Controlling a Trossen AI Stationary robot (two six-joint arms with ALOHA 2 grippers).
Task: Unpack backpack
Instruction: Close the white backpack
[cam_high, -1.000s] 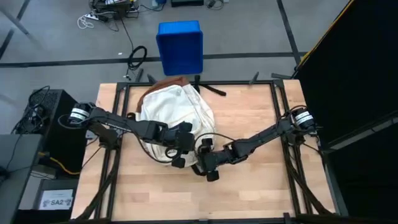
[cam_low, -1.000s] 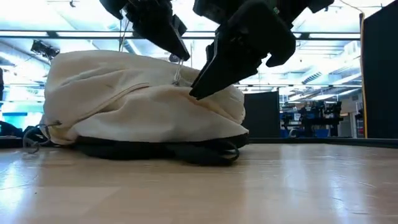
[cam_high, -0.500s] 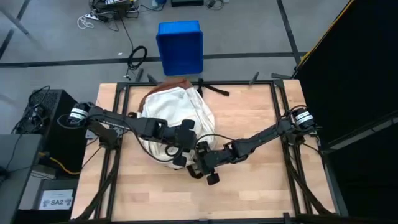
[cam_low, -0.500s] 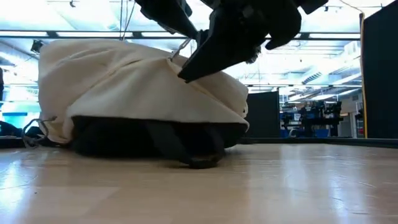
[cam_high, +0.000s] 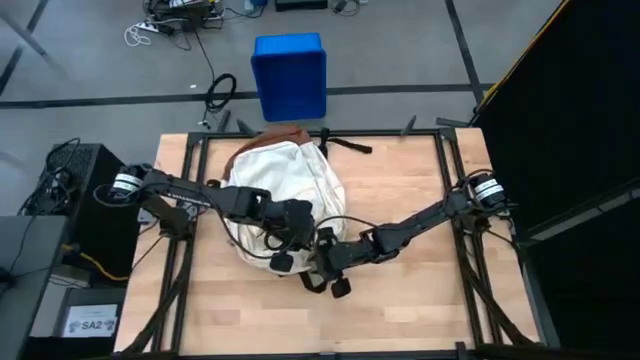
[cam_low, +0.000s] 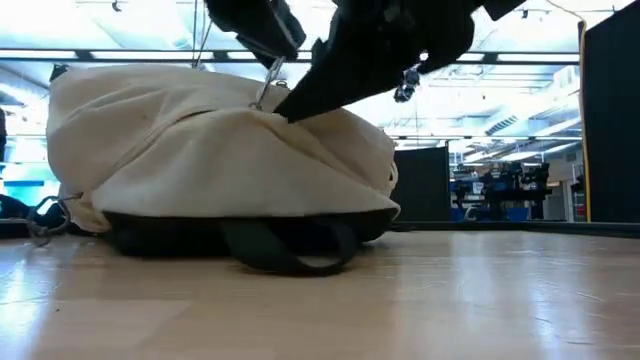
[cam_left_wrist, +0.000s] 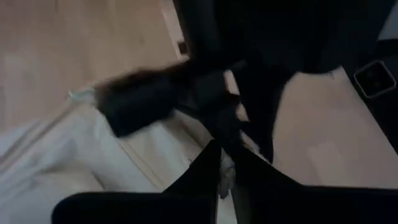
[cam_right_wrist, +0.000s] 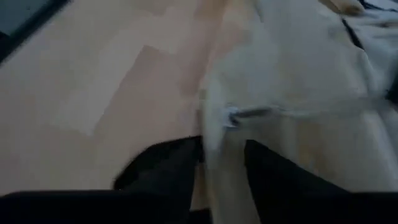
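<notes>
While lying flat at the middle of the wooden table (cam_high: 400, 300), the large cream-white fabric backpack (cam_high: 275, 185) is being gripped at its near edge by both pincers: the left gripper (cam_high: 283, 240) is pinching a metal zipper pull (cam_low: 268, 85), and the right gripper (cam_high: 318, 258) is clenching cream fabric.

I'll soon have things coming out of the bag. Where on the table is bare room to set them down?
Bare wood lies between the backpack and the table's right rail, under the right arm, and along the near edge. It is crowded at the bag's near end, where the left gripper and right gripper meet.
</notes>
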